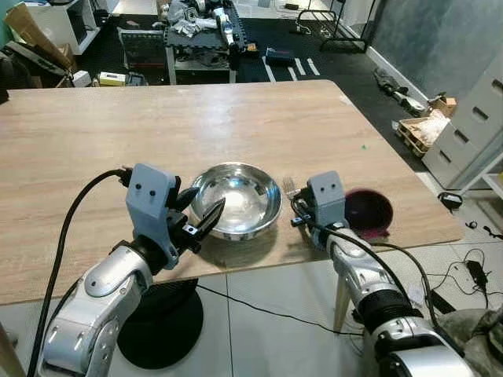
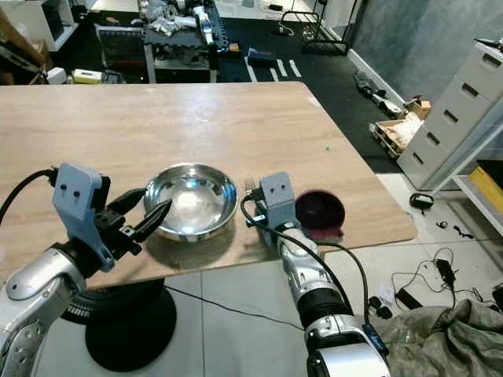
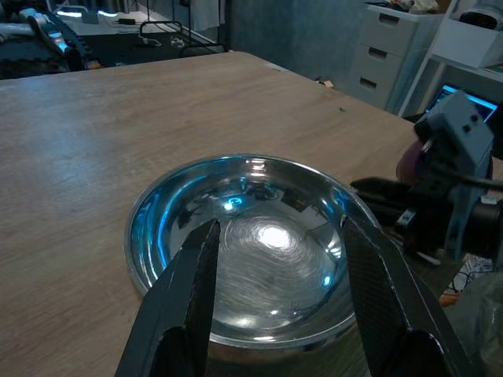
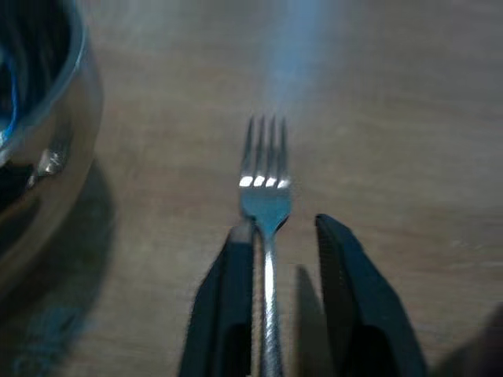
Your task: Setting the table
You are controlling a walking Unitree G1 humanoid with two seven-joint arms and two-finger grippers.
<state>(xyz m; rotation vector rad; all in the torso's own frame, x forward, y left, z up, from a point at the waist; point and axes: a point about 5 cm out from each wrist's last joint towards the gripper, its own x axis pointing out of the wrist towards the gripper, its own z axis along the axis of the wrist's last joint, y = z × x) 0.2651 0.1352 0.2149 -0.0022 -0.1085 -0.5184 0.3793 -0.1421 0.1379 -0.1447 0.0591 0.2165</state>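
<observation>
A shiny steel bowl (image 1: 236, 200) stands near the front edge of the wooden table (image 1: 157, 126). My left gripper (image 1: 206, 206) is open at the bowl's near-left rim, its two fingers (image 3: 189, 298) spread above the rim, holding nothing. A steel fork (image 4: 266, 188) lies flat on the table just right of the bowl, tines (image 1: 288, 186) pointing away. My right gripper (image 4: 284, 226) is open and straddles the fork's handle, which rests against one finger with a gap to the other. A dark red bowl (image 1: 368, 212) sits right of that gripper.
The table's front edge runs just below both grippers, and its right corner is near the red bowl. A black round base (image 1: 161, 326) and cables lie on the floor below. Grey drawers (image 1: 471, 126) stand at the right and a cluttered cart (image 1: 200, 35) beyond the table.
</observation>
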